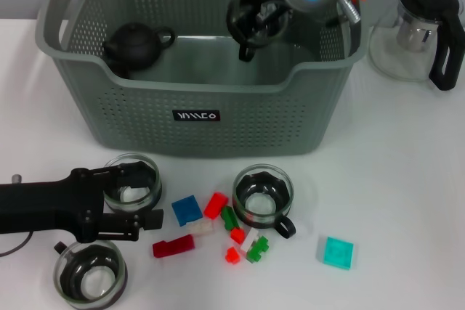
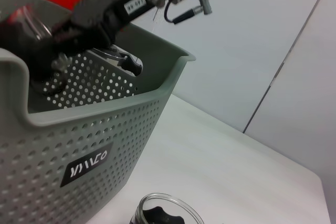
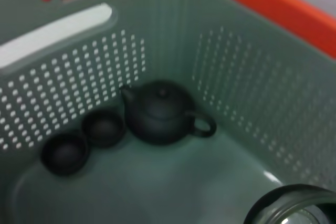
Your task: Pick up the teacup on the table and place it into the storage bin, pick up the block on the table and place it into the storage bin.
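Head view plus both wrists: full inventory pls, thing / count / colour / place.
storage bin: 1, grey-green with orange handle ends, far middle of the table
teapot: 1, black, inside the bin, its left part
small cups: 2, dark, on the bin floor beside the teapot
teacups: 4, glass with dark holders; three on the table before the bin, one held over the bin
glass pitcher: 1, clear with black lid and handle, right of the bin
blocks: about ten, red, blue, green, white, one teal; table in front of the bin
table: 1, white
left end effector: black, at the back-left teacup
right end effector: black, over the bin, holding a teacup
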Robot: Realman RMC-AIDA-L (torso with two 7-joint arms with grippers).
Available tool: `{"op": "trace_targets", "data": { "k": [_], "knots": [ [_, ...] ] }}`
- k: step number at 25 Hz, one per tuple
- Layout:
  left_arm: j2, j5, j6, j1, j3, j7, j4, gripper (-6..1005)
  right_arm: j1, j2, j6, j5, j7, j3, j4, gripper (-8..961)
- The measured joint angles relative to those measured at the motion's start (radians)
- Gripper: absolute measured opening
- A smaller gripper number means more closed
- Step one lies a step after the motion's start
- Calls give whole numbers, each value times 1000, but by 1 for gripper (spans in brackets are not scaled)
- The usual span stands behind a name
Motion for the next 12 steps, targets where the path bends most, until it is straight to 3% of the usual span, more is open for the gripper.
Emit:
{"op": "trace_targets", "data": {
  "k": [12],
  "knots": [
    [-2, 9, -5, 0, 0, 0, 0, 891, -11, -3, -1, -2, -7, -4, 34, 132]
  ]
}}
